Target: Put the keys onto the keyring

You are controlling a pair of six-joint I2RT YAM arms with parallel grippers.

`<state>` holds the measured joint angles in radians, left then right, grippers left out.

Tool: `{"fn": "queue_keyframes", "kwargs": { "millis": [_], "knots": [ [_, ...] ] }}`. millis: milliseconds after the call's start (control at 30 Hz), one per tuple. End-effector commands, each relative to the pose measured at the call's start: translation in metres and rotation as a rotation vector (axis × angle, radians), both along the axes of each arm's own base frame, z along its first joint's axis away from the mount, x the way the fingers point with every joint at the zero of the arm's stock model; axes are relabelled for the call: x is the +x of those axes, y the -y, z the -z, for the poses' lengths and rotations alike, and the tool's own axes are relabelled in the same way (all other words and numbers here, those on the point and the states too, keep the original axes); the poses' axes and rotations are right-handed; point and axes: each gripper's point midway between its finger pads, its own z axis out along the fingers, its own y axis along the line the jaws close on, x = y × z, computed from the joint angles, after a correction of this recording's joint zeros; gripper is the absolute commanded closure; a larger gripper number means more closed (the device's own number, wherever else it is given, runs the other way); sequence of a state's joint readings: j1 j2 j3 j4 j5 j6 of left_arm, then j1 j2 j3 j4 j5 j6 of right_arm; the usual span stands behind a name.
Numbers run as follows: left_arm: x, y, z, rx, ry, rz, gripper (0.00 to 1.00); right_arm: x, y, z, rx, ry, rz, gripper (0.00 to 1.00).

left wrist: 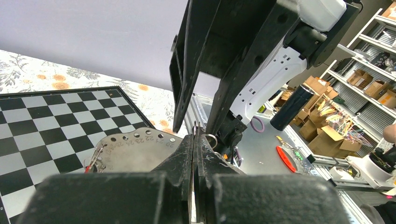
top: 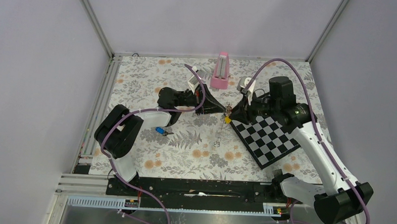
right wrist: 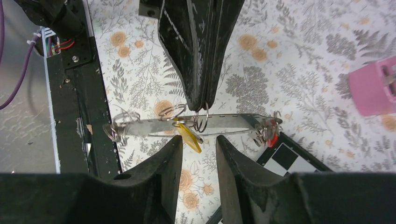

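The keyring is a flat grey strip [right wrist: 233,122] carrying silver rings and a small red piece [right wrist: 272,138], held in the air. My left gripper [left wrist: 195,134] is shut on one silver ring [right wrist: 202,123] of it. A yellow key [right wrist: 190,138] hangs from a ring on the strip. My right gripper [right wrist: 198,140] stands open just below the strip, the yellow key in front of its left fingertip, nothing between its fingers. The blue key [top: 159,131] lies on the flowered cloth beside the left arm. From above, the two grippers [top: 223,111] [top: 233,115] meet tip to tip.
A chessboard [top: 268,138] lies under the right arm. A pink metronome-like block [top: 220,70] stands at the back middle. The small rings in front of the grippers are on the end of the held strip, in the air. The black base rail [top: 198,187] runs along the near edge.
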<state>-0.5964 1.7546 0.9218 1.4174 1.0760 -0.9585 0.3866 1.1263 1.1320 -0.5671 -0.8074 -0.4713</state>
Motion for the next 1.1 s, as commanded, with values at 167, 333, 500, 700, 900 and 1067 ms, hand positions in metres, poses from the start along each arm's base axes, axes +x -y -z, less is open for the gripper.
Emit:
{"fn": "queue_keyframes", "kwargs": {
  "millis": [167,333,500,700,900,1067],
  "knots": [
    [-0.008,-0.006,-0.017,-0.065,0.126,-0.004,1.0,0.008,-0.001,-0.034,0.034,0.064,0.007,0.61],
    [-0.009,-0.006,-0.018,-0.066,0.128,-0.002,1.0,0.009,-0.007,-0.025,0.051,0.019,-0.009,0.63],
    [-0.009,-0.006,-0.018,-0.067,0.13,0.0,1.0,0.008,-0.01,-0.019,0.066,-0.011,-0.02,0.66],
    [-0.008,-0.005,-0.017,-0.068,0.129,-0.001,1.0,0.007,-0.013,-0.018,0.082,-0.03,-0.038,0.79],
    [-0.009,-0.004,-0.014,-0.061,0.142,0.006,1.0,0.005,-0.013,-0.02,0.077,-0.017,-0.051,1.0],
    [-0.009,-0.003,0.004,0.008,0.224,0.044,1.0,0.009,-0.005,-0.02,0.016,0.004,-0.022,1.0]
  ]
}}
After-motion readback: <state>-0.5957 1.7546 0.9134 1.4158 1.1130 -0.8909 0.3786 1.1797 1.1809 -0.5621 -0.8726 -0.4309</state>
